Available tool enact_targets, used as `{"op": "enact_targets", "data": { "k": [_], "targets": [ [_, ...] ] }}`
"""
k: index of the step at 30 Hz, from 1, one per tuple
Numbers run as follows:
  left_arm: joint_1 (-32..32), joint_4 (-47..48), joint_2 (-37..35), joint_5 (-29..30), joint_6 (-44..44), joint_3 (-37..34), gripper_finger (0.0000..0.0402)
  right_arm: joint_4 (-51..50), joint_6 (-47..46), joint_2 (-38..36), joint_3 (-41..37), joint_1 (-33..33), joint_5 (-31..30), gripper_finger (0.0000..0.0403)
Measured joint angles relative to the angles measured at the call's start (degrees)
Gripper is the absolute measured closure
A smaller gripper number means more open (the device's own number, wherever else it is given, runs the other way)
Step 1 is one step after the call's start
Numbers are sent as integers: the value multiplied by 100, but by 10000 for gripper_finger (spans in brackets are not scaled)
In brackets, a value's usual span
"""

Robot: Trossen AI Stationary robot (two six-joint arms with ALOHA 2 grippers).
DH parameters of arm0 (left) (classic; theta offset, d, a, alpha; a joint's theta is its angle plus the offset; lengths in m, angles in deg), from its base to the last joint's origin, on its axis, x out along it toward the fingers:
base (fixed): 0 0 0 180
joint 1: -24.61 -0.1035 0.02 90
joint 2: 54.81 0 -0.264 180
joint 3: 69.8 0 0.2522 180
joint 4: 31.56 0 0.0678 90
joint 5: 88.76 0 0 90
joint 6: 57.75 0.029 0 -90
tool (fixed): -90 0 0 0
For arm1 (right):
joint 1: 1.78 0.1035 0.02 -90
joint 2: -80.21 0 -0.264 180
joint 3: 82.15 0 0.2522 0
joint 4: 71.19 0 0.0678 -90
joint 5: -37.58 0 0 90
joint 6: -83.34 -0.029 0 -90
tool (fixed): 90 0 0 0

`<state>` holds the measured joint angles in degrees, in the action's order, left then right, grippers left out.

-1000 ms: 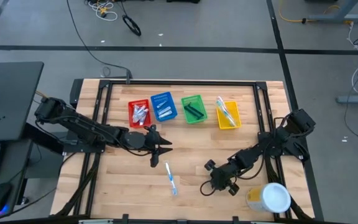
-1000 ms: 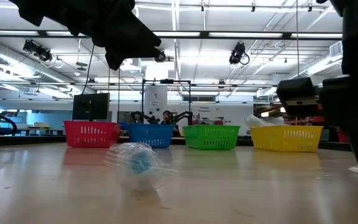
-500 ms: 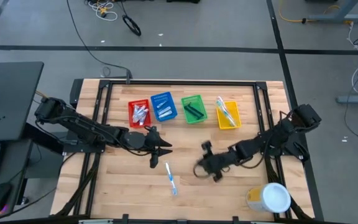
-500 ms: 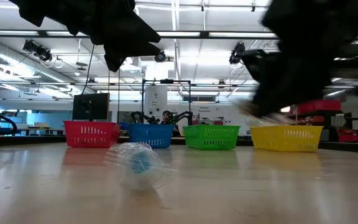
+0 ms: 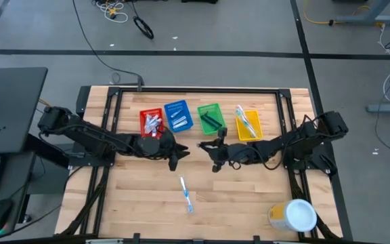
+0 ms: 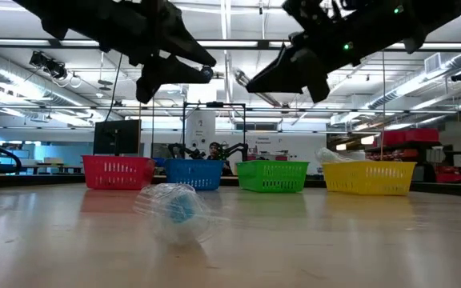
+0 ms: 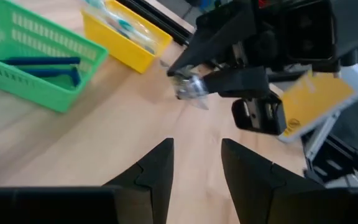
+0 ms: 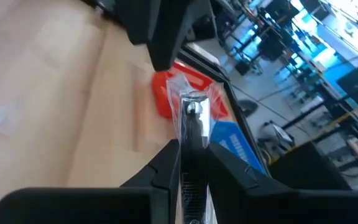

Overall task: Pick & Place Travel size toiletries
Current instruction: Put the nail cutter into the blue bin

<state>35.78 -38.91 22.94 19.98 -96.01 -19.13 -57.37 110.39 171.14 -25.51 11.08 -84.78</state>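
1. Between the right gripper's [image 8: 188, 163] fingers, pinched tight, sits a wrapped nail clipper, raised above mid-table just in front of the green bin [image 5: 210, 118].
2. Nearer the front edge a wrapped toothbrush [image 5: 186, 193] lies alone on bare wood, well apart from both arms.
3. Red [image 5: 152, 123], blue [image 5: 177, 115] and yellow [image 5: 248, 125] bins complete the back row.
4. Stretched high above the table from its right side, the right arm faces the left gripper [image 5: 177, 153], fingers parted and empty, in front of the blue bin.
5. A tub [image 5: 293, 216] stands at the front right corner.

Overhead looks straight down; low looks level across table [image 6: 310, 248]; wrists close. All share bins [image 5: 210, 118].
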Motion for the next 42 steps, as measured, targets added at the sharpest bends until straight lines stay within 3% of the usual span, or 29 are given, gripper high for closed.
{"op": "enact_targets", "data": {
  "k": [7, 20, 27, 42],
  "targets": [
    [-352, -700, 395, -161, 384, -2, 248, -169, 43, 35, 0, -171, 239, 333],
    [-850, -945, 678, -200, 419, -5, 181, -293, 22, 37, 2, -453, 318, 334],
    [-882, -1653, 1029, -450, 492, 3, 182, -582, -132, 35, 4, -579, 659, 334],
    [-1141, -1595, 1039, -765, 377, 4, 190, -282, -64, 35, 4, -584, 702, 334]
  ]
}}
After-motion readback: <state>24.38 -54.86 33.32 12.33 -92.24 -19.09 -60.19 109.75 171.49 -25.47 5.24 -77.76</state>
